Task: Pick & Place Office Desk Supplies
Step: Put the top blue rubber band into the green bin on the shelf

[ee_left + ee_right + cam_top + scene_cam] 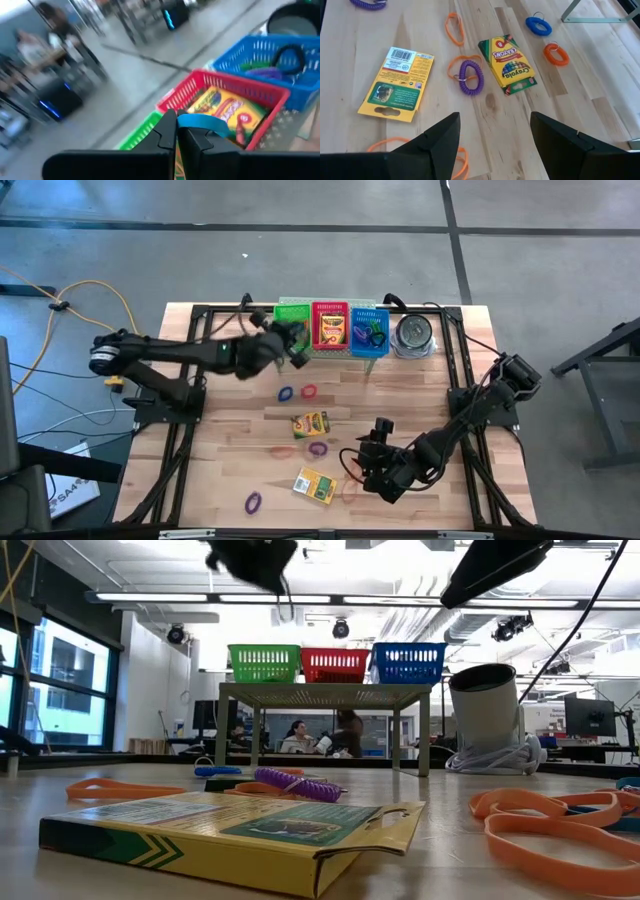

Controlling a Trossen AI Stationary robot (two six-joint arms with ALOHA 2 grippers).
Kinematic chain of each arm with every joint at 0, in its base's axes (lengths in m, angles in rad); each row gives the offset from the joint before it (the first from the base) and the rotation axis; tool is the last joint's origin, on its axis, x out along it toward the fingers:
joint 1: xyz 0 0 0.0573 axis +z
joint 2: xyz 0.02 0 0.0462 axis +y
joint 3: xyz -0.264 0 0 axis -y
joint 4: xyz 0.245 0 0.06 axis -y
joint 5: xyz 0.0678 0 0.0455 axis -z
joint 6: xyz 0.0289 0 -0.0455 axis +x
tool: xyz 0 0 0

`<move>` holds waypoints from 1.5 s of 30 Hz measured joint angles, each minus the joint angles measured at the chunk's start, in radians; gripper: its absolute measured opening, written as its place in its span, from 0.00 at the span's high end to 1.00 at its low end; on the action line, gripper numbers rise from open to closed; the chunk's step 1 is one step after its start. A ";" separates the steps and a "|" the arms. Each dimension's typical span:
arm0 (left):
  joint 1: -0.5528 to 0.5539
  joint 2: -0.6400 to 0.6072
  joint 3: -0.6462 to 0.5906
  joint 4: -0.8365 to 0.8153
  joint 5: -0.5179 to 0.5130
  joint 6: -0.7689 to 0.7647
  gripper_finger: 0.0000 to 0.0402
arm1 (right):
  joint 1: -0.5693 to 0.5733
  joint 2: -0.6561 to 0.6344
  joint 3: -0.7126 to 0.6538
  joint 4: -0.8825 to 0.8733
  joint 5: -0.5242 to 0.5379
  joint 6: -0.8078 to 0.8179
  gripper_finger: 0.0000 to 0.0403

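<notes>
Your left gripper [296, 348], at twelve o'clock over the baskets, pinches what looks like a blue band [207, 122]. Let it go over the green basket. Your right gripper [372, 438] hangs spread at five o'clock, beside the crayon boxes [507, 63].

1. Worktop [230, 395]: pale wood planks, black frame along edges.
2. Rear edge: low rack [320, 695] bearing green, red, blue baskets; tin [413, 335] beside it.
3. Flat on wood: two crayon boxes [311, 423], [315, 485].
4. Scattered bands: blue [286, 393], red [309, 391], purple [318, 448], [252, 502].
</notes>
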 joint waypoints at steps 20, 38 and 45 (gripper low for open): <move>0.220 0.000 0.000 -0.117 0.296 -0.202 0.63 | -0.015 0.001 -0.001 0.009 -0.002 -0.003 0.43; 0.372 0.000 0.036 -0.326 0.562 -0.447 0.61 | -0.013 0.001 -0.001 0.014 -0.008 -0.003 0.43; 0.423 0.001 0.130 -0.435 0.712 -0.450 0.61 | -0.020 0.001 -0.001 0.019 -0.006 -0.025 0.43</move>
